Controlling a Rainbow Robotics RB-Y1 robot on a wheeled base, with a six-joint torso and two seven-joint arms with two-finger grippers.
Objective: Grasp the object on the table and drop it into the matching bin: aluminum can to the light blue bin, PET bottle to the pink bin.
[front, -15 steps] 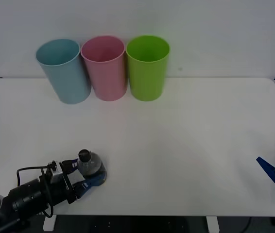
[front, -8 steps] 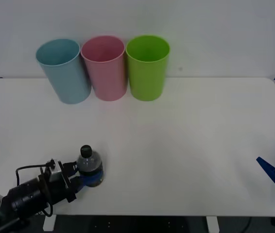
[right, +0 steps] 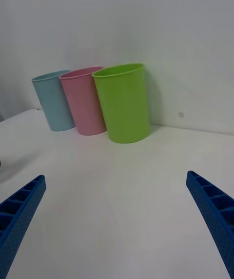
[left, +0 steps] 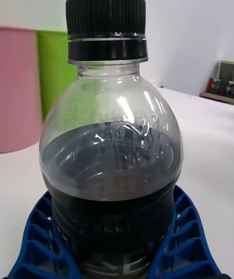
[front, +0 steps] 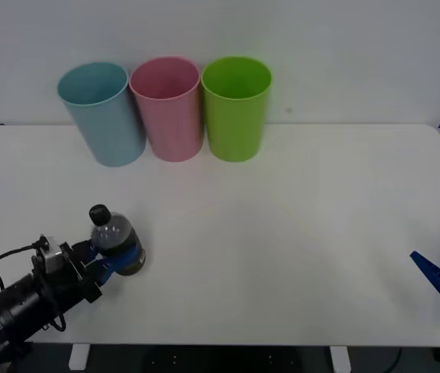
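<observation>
Wall: plain white (front: 344, 47), running behind the whole far edge of the tabletop, evenly lit.
Mark on wall: one small dark spot (front: 288, 110), low down, just above the far edge of the tabletop.
Light: soft and diffuse, with faint shadows.
Floor: dark strip (front: 228, 359) below the near edge of the tabletop.
Shelf: a ledge (left: 219, 97) at the side, carrying small blurred items (left: 222, 85).
</observation>
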